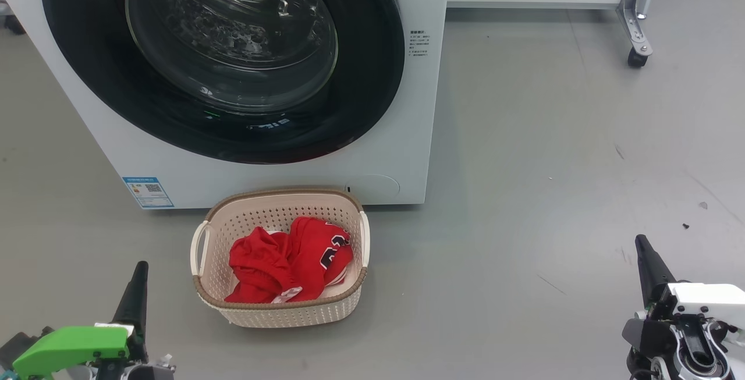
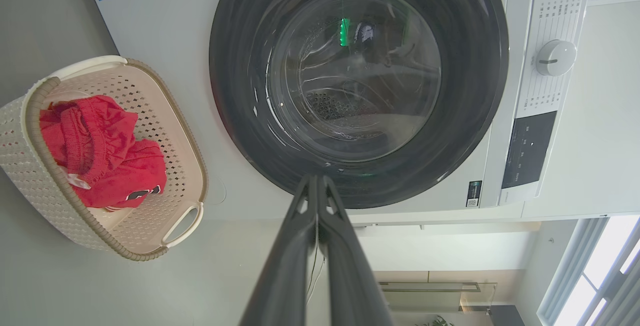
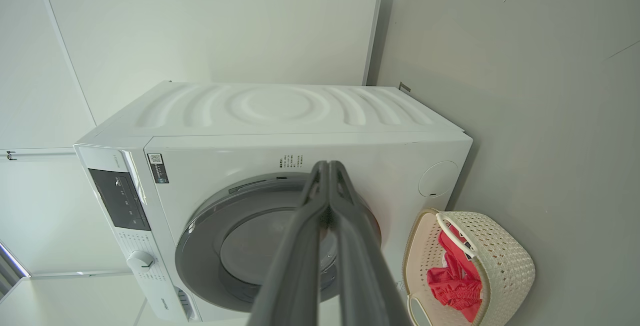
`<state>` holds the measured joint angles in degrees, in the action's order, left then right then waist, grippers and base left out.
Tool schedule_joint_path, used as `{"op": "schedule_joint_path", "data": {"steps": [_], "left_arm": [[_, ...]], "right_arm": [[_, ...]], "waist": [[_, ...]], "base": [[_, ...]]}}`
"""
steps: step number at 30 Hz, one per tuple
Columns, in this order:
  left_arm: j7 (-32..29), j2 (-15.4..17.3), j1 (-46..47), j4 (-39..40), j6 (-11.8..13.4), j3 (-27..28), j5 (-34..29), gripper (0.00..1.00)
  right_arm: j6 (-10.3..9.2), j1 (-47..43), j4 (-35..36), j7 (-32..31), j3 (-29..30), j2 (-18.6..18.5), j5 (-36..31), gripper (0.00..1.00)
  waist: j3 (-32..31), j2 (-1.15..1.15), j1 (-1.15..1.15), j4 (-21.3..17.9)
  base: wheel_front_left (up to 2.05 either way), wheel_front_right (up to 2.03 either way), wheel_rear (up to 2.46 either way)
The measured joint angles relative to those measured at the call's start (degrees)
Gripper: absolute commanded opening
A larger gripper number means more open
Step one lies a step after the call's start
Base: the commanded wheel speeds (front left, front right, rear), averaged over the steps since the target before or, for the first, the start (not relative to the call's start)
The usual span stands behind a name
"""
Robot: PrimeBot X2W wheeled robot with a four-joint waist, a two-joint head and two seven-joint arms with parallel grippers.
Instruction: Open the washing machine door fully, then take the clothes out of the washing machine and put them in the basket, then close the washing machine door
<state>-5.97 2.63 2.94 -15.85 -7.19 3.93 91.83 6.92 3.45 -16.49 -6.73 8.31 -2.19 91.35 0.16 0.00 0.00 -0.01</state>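
Well, from where I stand the washing machine door [image 1: 233,48] sits shut against the front of the washing machine [image 1: 407,153], its wide black rim flush with the white panel and the glass bowl showing steel drum behind it. I can make out no red through the glass. The clothes [image 1: 288,266] lie in the basket [image 1: 279,194], a bright red heap with a bit of white trim at the near edge and black-and-white numerals on the piece to the right (a jersey, by the look of it). The heap rests low in the basket, below the brown rim.

That basket stands on the grey floor [image 1: 553,164] just in front of the machine, under the lower curve of the door; whether it touches the front panel I cannot tell. A small blue label [image 1: 148,192] is stuck low on the machine, to the basket's left.

Both arms hang back, well apart from everything. The left gripper [image 1: 141,269] is low at the left, beside the basket but clear of it, its two dark fingers pressed together with nothing between them. The right gripper [image 1: 642,243] is far off at the right over bare floor, its fingers likewise pressed together and empty. Seen along its fingers, the left gripper points toward the lower rim of the door. A castor [image 1: 637,57] of a metal frame stands on the floor beyond the machine, at the right.
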Motion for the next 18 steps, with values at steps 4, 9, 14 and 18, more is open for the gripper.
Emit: {"op": "schedule_joint_path", "data": {"steps": [4, 9, 14, 18], "left_arm": [[0.0, 0.0, 0.4, 0.0, 0.0, 0.0, 0.0, 0.00], [0.0, 0.0, 0.4, 0.0, 0.0, 0.0, 0.0, 0.00], [0.0, -0.1, 0.4, 0.0, 0.0, 0.0, 0.0, 0.00], [0.0, -0.1, 0.4, 0.0, 0.0, 0.0, 0.0, 0.00]], "right_arm": [[0.04, 0.0, 0.0, 0.0, 0.0, 0.0, 0.1, 0.00], [0.05, 0.0, 0.0, 0.0, 0.0, 0.0, 0.1, 0.00], [0.05, 0.1, 0.1, 0.0, 0.0, 0.0, 0.1, 0.00], [0.05, 0.1, 0.1, 0.0, 0.0, 0.0, 0.1, 0.00]], "waist": [[0.0, 0.00, 0.00, 0.0], [0.0, 0.00, 0.00, 0.0], [0.0, 0.00, 0.00, 0.0], [0.0, 0.00, 0.00, 0.0]], "base": [[0.00, 0.00, 0.00], [0.00, 0.00, 0.00], [0.00, 0.00, 0.00], [0.00, 0.00, 0.00]]}}
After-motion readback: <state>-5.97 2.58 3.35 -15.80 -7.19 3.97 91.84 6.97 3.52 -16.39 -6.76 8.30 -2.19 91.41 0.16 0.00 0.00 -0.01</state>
